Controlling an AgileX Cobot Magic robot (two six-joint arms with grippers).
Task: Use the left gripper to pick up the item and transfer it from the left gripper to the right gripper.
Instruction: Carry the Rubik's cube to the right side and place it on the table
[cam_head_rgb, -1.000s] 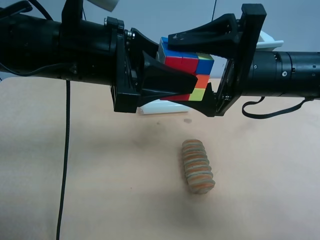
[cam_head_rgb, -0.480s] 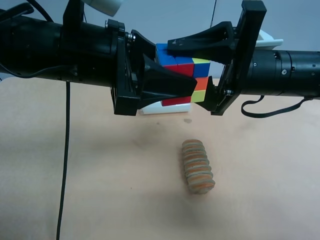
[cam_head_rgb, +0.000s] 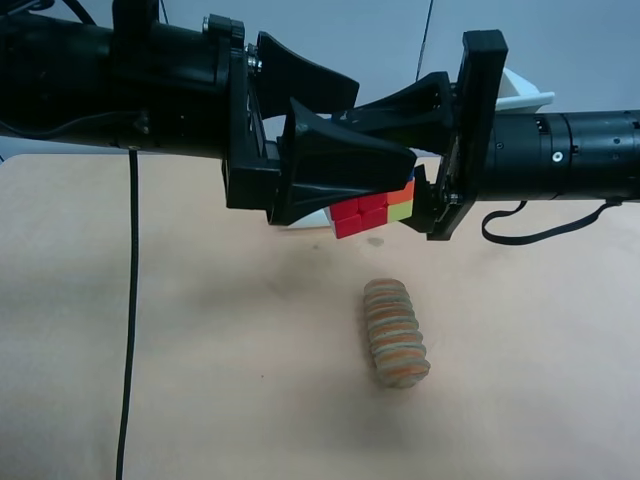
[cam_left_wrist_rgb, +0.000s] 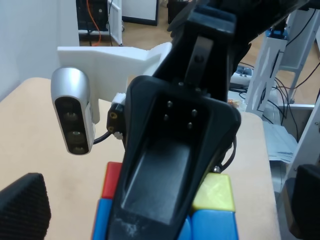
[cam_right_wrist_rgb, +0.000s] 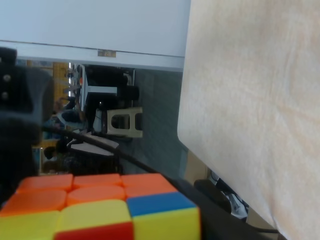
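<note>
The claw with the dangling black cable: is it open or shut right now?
Open. The left gripper has its jaws spread wide, clear of the puzzle cube, which the right gripper clamps.

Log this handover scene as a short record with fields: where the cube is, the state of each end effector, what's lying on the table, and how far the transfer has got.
cube: puzzle cube, held in the air above the table
left end effector: open, jaws spread, not gripping the cube
right end effector: shut on the puzzle cube
on table: ribbed roll, lying apart from both arms
transfer: cube is in the right end effector's grip alone
</note>
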